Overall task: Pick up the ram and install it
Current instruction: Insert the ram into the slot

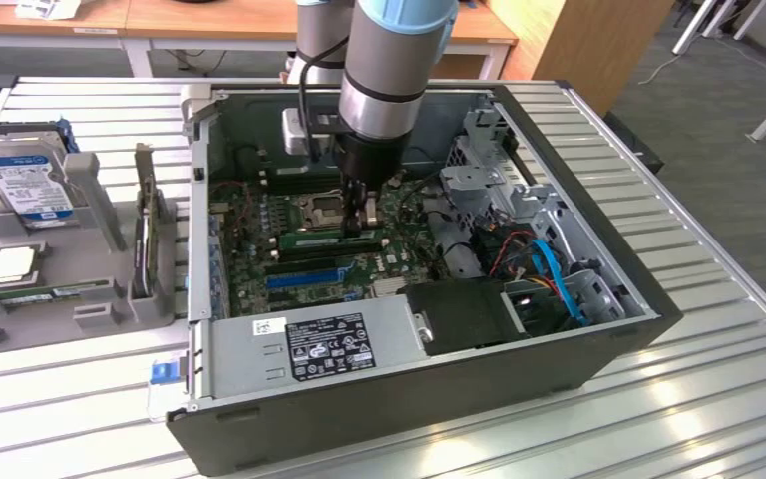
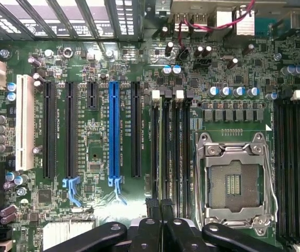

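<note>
Black fingers (image 2: 152, 210) are hanging pinched pretty much together over black memory slots (image 2: 171, 142); thin green ram (image 1: 316, 239) is standing in one.

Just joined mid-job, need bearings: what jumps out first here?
The grey robot arm reaches into the open black computer case on the slatted metal table, its black gripper shut at the long green ram stick by the memory slots. On the green motherboard, a bright blue slot and the empty silver processor socket stand out.
</note>
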Controlling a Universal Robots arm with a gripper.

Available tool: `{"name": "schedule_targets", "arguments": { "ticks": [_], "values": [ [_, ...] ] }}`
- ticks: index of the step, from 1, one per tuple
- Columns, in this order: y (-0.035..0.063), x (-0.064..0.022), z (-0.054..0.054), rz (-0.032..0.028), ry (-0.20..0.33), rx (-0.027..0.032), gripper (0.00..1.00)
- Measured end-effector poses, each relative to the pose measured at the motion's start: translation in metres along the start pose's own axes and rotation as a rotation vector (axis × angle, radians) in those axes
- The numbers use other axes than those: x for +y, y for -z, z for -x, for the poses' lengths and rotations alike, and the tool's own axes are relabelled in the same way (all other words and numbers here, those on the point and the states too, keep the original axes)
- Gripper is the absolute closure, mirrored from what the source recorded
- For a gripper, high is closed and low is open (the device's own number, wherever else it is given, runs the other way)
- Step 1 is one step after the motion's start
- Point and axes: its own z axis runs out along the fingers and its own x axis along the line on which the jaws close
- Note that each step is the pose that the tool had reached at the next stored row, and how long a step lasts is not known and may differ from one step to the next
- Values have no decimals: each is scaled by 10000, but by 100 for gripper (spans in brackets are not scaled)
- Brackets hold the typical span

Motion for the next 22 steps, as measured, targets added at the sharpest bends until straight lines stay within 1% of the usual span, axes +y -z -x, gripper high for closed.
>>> {"name": "schedule_targets", "arguments": {
  "ticks": [13, 22],
  "values": [
    [0, 8, -3, 1, -1, 2, 88],
    [1, -13, -6, 1, -1, 2, 88]
  ]
}}
